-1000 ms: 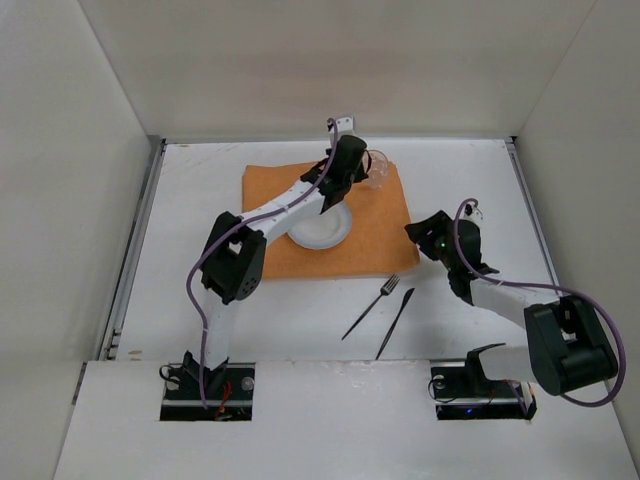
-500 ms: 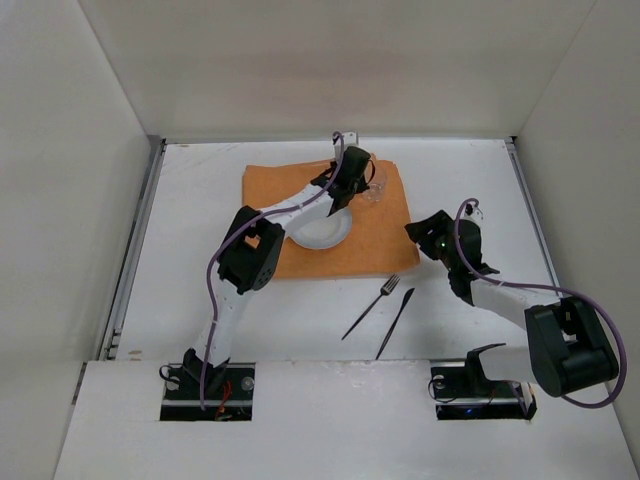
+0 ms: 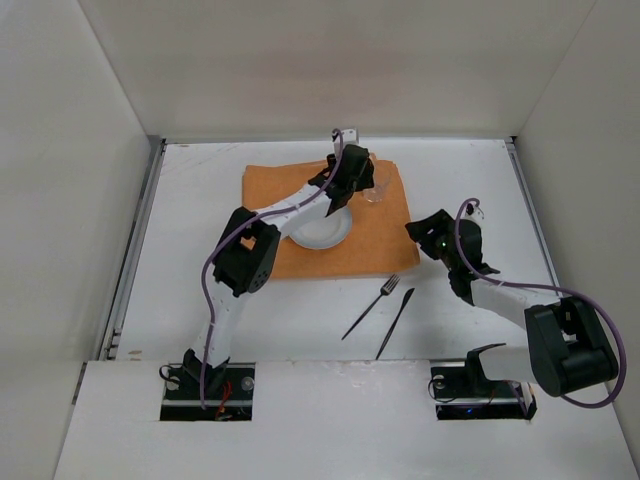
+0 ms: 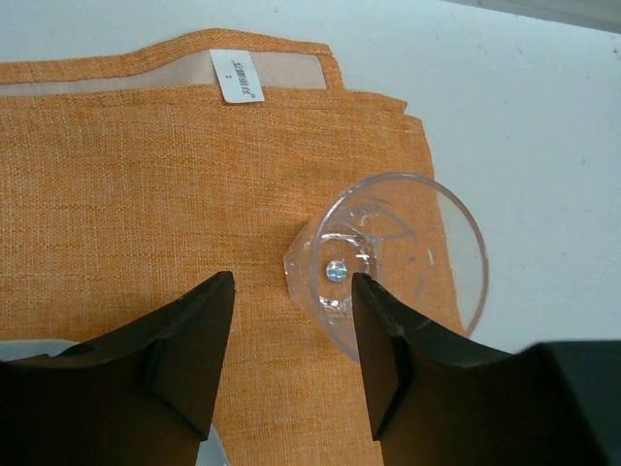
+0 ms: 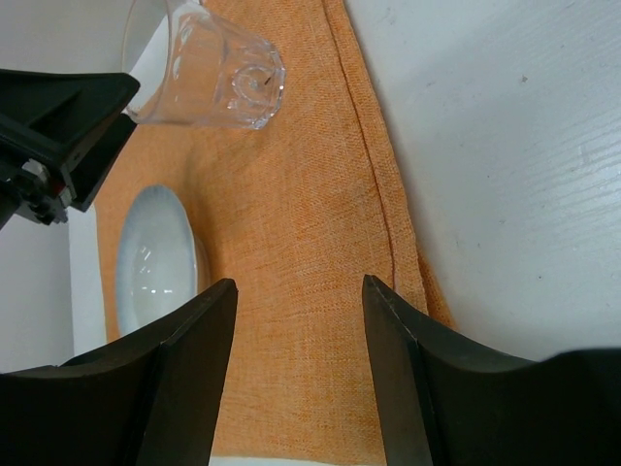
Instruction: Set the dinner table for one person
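Dinner table point(image 3: 180, 200): glass point(image 4: 388, 262) on orange cloth point(image 4: 146, 194)

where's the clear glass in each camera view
Top external: glass at the far right corner of the orange cloth.
Left wrist: right of centre, on the cloth's edge.
Right wrist: upper left.
Shared landmark: the orange cloth.

orange cloth point(image 3: 372, 245) — white plate point(image 3: 320, 233), clear glass point(image 3: 376, 187) on it | fork point(image 3: 370, 307), knife point(image 3: 395, 323) — side by side
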Available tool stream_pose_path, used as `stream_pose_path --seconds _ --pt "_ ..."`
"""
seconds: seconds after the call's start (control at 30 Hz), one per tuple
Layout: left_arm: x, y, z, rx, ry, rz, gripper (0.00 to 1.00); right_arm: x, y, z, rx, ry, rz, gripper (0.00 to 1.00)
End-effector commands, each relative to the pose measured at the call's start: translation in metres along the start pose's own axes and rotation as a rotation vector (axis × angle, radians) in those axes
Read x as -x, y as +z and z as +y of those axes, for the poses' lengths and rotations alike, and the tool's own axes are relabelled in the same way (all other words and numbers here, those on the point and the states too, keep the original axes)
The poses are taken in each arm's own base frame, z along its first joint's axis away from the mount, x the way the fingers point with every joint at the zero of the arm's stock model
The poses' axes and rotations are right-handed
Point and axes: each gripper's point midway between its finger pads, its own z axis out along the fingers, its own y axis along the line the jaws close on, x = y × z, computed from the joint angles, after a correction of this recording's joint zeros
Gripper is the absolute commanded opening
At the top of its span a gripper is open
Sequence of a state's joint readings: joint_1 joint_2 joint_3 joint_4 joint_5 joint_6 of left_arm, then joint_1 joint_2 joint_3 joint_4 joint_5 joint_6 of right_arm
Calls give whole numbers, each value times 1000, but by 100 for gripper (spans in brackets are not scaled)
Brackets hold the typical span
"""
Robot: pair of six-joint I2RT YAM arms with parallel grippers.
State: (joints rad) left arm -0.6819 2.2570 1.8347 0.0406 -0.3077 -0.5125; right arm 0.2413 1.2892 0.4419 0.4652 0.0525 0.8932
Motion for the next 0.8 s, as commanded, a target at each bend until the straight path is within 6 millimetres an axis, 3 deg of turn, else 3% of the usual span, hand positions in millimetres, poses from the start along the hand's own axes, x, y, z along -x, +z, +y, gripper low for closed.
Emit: stream_pose_path --seconds 0.0,0.1,0.2,0.27,0.37,0.43,0.57,0.67,0.77 --pt "87 -72 -43 -130 2 -168 51 14 1 11 43 -4 -54 61" --pt "93 -111 -48 -161 51 -187 53 16 -1 13 50 -7 -63 60" --pt "73 -152 -43 -189 101 -167 47 23 -7 15 54 -14 -92 55" --pt "43 -180 -40 -219 139 -130 37 27 -9 15 53 -21 -110 46" --pt "-28 -228 -31 -280 245 -37 28 28 -10 13 44 -26 -114 22" --pt "-67 -254 -24 -307 296 5 27 28 -10 14 48 -26 -111 16" --pt "-127 -300 -10 -309 358 36 34 36 -15 18 62 -42 -138 16" --pt "-157 -315 -7 -303 386 59 41 42 -21 20 65 -44 -166 18" --pt "-179 -316 -7 -302 433 91 44 42 -19 15 48 -49 -169 23"
